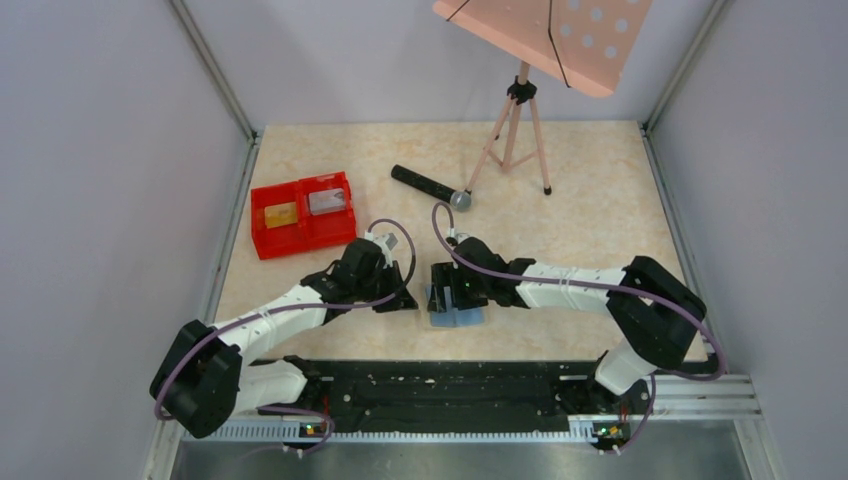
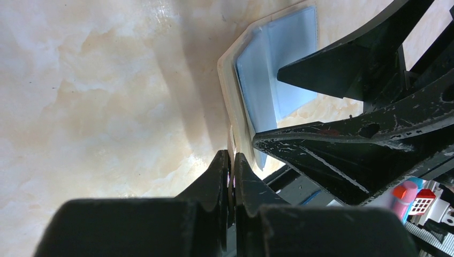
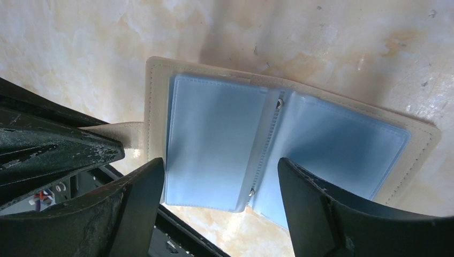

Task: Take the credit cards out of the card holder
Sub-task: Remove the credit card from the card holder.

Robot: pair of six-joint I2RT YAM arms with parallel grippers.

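1. Card holder [image 3: 214, 139] lies open and flat near the table's front edge; its blue sleeves look empty.
2. Right gripper [image 3: 219, 166] straddles it, spread wide. Left gripper [image 2: 230, 155] is pressed closed at its cream edge; whether it pinches that edge is unclear.
3. Likely best: lift both straight up, without dragging.
4. Farther back, gold card [image 1: 280, 215] and grey card [image 1: 326, 201] sit in red tray [image 1: 262, 240].

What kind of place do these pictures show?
Probably a robot test cell in a laboratory: the left arm and the right arm stand on a metal rail, and plain grey walls enclose the marbled table.
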